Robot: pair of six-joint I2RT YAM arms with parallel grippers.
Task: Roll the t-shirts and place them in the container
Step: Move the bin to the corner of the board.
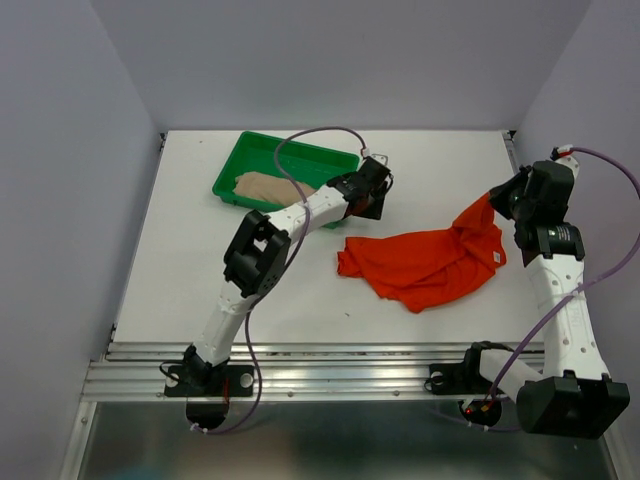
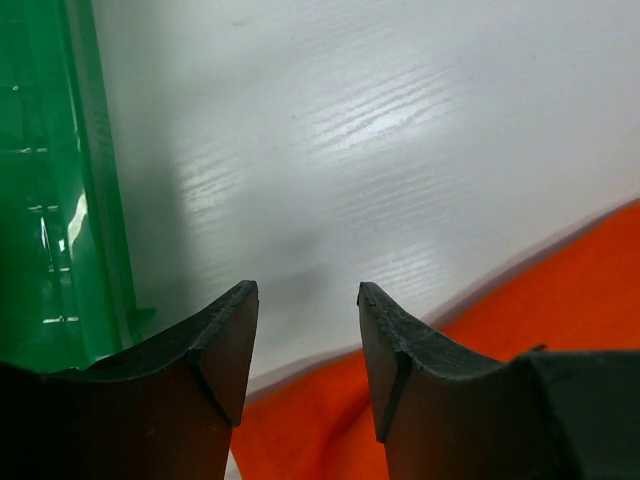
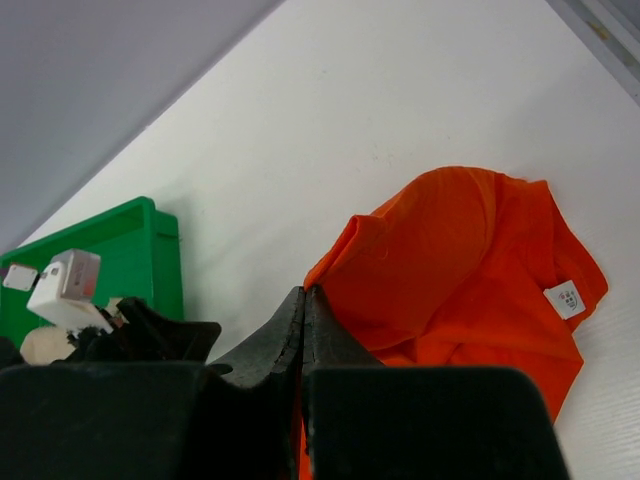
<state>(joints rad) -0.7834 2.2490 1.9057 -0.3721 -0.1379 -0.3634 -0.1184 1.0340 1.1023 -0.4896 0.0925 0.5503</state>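
Two t-shirts are shown, and only the beige one is rolled. The orange t-shirt (image 1: 425, 262) lies crumpled at the centre right of the overhead view. One corner is lifted by the right gripper (image 1: 497, 197), whose jaws are pressed together on the cloth. The beige t-shirt (image 1: 268, 187) is rolled up inside the single green tray (image 1: 300, 155) at the upper left. The left gripper (image 2: 308, 300) is held spread and empty above the table (image 1: 200, 260), between tray and orange cloth. Only the orange roll is judged to be outstanding.

Left arm (image 1: 262, 250) reaching forward, left gripper (image 2: 308, 292) jaws apart; right gripper (image 3: 303, 296) pinched closed (held raised).
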